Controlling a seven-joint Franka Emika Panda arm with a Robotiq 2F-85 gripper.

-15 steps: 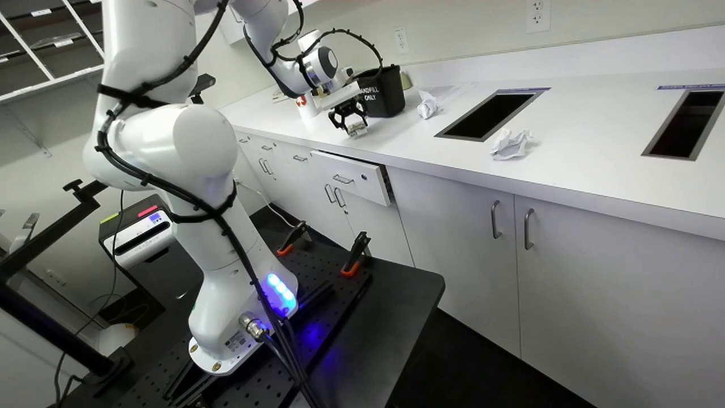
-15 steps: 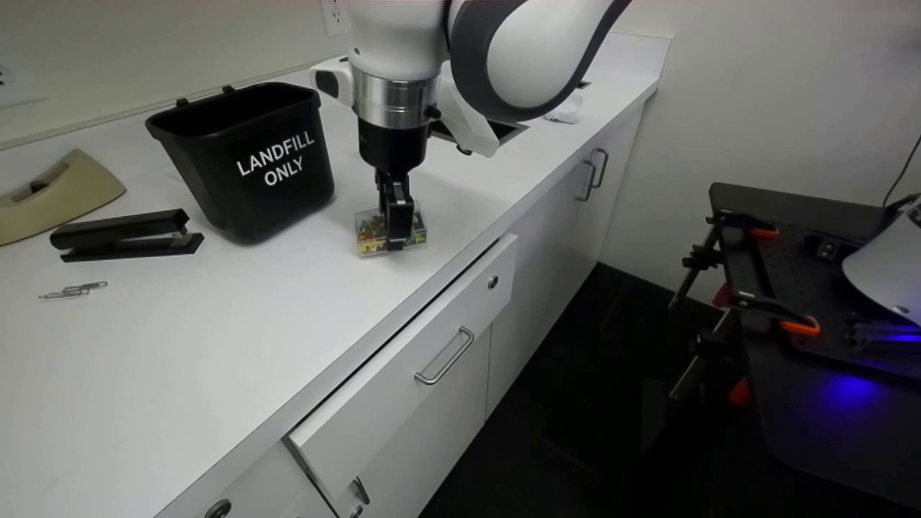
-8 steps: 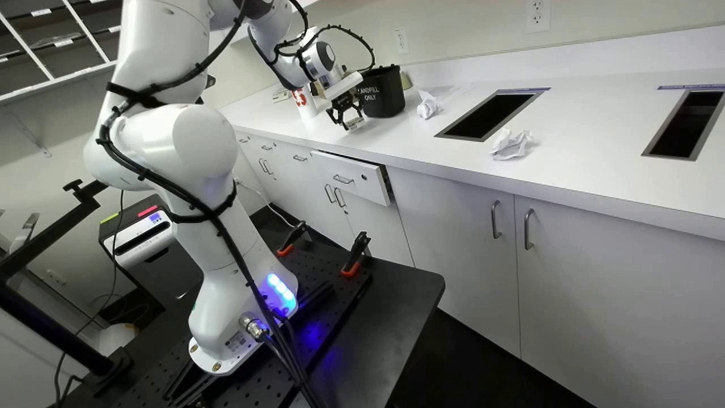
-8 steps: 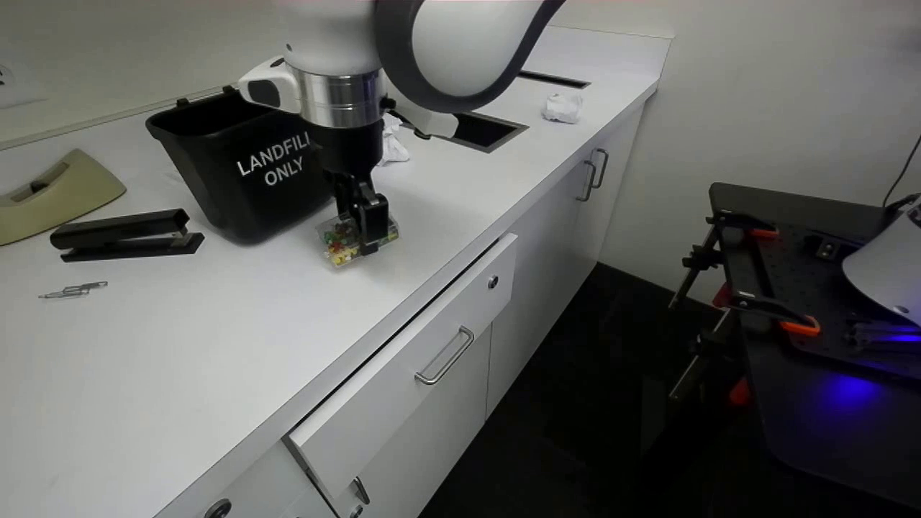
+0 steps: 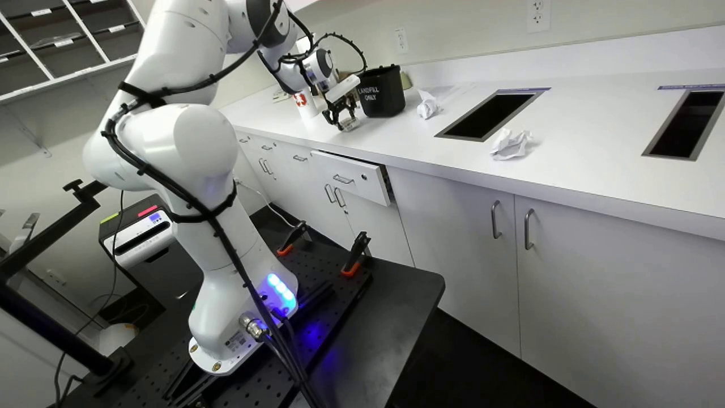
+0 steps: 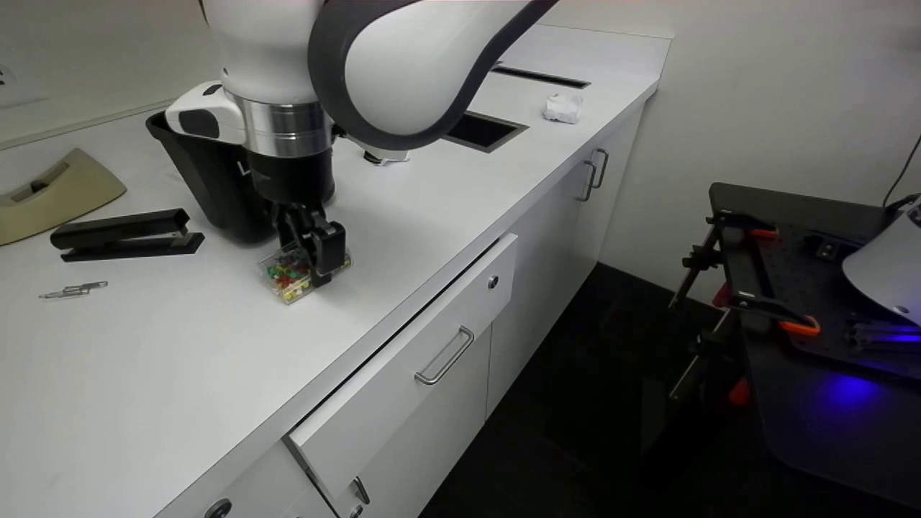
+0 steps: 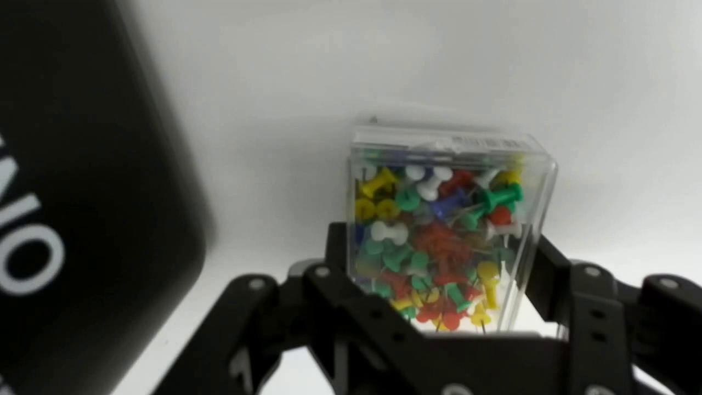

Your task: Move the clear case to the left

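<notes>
The clear case [image 7: 439, 219] is a small see-through box full of colored push pins. In the wrist view its two sides lie between the black fingers of my gripper [image 7: 443, 258], which is shut on it. Its lower end is partly hidden behind the gripper. In an exterior view the case [image 6: 282, 277] hangs in my gripper [image 6: 308, 260], low over the white counter [image 6: 216, 374]. Whether it touches the surface I cannot tell. The case [image 5: 350, 124] and gripper [image 5: 342, 120] show small in an exterior view, in front of the black bin.
The black landfill bin [image 6: 216, 180] stands close beside the gripper, also in the wrist view [image 7: 82, 137]. A stapler [image 6: 126, 236], tape dispenser [image 6: 72, 188] and paper clips [image 6: 74, 290] lie further along. A drawer [image 6: 410, 367] stands partly open under the counter edge.
The gripper has carried the case leftward along the counter, past the bin's front, and toward the camera in an exterior view. The case has turned somewhat. Other objects have not moved.
</notes>
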